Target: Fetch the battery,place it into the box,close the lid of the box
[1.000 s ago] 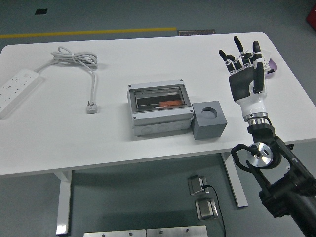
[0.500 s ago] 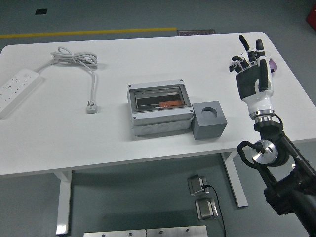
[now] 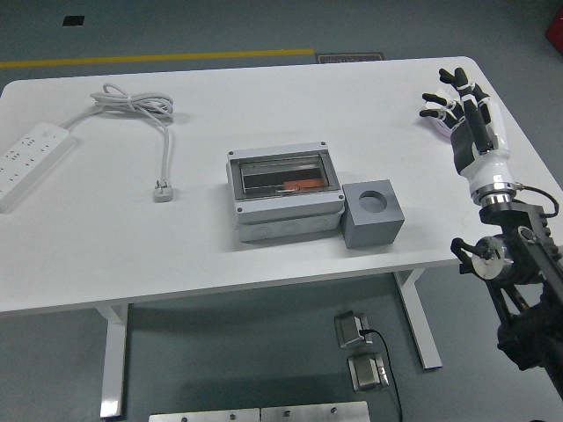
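Power strip (image 3: 31, 158) and its cable (image 3: 164, 149) lie far left, not involved. Mid-table, the box (image 3: 286, 224) has its clear lid (image 3: 281, 171) looking shut, with something orange (image 3: 303, 185) under it. Could be the battery, can't tell. The grey block (image 3: 365, 224) touching the box shows an empty round hole. At the table's right edge the right hand (image 3: 466, 114) hovers, fingers splayed, gripping nothing visible. That fits either reaching for a battery hidden there or a finished job, so what comes next is unclear.
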Action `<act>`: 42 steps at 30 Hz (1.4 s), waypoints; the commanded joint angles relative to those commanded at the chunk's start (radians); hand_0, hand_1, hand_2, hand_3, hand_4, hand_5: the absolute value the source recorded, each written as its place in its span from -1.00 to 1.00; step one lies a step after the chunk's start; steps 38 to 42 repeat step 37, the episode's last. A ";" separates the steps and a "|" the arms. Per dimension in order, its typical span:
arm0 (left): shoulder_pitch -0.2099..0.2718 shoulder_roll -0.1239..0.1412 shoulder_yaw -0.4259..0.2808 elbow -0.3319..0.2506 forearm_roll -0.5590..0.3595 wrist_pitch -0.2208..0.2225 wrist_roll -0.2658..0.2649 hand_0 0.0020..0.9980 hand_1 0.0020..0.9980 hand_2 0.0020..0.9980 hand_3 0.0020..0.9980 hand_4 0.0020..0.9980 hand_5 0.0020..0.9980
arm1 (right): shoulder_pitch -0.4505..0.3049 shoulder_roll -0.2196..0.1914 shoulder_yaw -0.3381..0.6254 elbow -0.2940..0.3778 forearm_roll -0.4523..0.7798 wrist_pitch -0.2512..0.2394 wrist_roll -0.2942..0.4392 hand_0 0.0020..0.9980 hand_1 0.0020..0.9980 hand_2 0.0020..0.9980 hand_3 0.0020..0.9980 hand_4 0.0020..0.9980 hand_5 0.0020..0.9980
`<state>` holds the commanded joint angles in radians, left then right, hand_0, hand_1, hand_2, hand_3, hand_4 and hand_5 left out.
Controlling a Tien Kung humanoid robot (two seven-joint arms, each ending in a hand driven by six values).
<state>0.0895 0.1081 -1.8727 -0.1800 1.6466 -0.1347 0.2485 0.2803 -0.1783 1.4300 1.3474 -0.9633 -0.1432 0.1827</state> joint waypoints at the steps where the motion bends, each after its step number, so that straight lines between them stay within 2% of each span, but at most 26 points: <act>1: 0.001 0.001 0.001 0.000 -0.002 0.001 0.000 0.20 0.37 0.42 0.51 0.61 0.80 | 0.003 -0.004 0.013 0.014 -0.042 0.002 -0.031 0.99 0.79 0.83 1.00 0.94 0.52; 4: 0.004 0.000 0.007 0.000 -0.009 0.002 0.000 0.20 0.37 0.42 0.51 0.61 0.80 | 0.011 -0.015 0.033 0.043 -0.162 0.010 -0.110 0.99 0.79 0.83 1.00 0.94 0.52; 5: 0.005 -0.001 0.009 0.000 -0.011 0.002 0.001 0.20 0.37 0.42 0.51 0.61 0.80 | 0.015 -0.020 0.038 0.052 -0.204 0.013 -0.137 1.00 0.86 0.83 0.80 1.00 0.79; 9: 0.004 -0.008 0.011 0.000 -0.010 0.001 0.001 0.20 0.37 0.42 0.51 0.61 0.80 | 0.022 -0.033 0.054 0.067 -0.354 0.010 -0.212 1.00 0.86 0.83 0.80 1.00 0.79; 15: -0.002 -0.010 0.006 0.000 0.003 -0.005 -0.005 0.20 0.37 0.42 0.51 0.61 0.80 | 0.018 -0.043 0.066 0.062 -0.579 -0.020 -0.213 1.00 0.84 0.82 0.84 1.00 0.85; 22: -0.002 -0.001 -0.007 0.000 0.027 -0.014 -0.005 0.21 0.36 0.42 0.51 0.61 0.81 | 0.004 -0.043 0.065 0.040 -0.811 -0.028 -0.196 1.00 0.80 0.79 0.87 1.00 0.90; 29: -0.011 0.005 -0.022 0.000 0.055 -0.030 -0.027 0.21 0.37 0.42 0.51 0.61 0.80 | -0.017 -0.044 0.047 0.034 -0.773 -0.049 -0.144 1.00 0.77 0.78 0.85 1.00 0.91; 42: -0.013 0.004 -0.021 0.000 0.067 -0.044 -0.010 0.22 0.36 0.42 0.51 0.62 0.76 | -0.032 -0.046 0.046 0.030 -0.729 -0.057 -0.139 1.00 0.77 0.80 0.83 1.00 0.91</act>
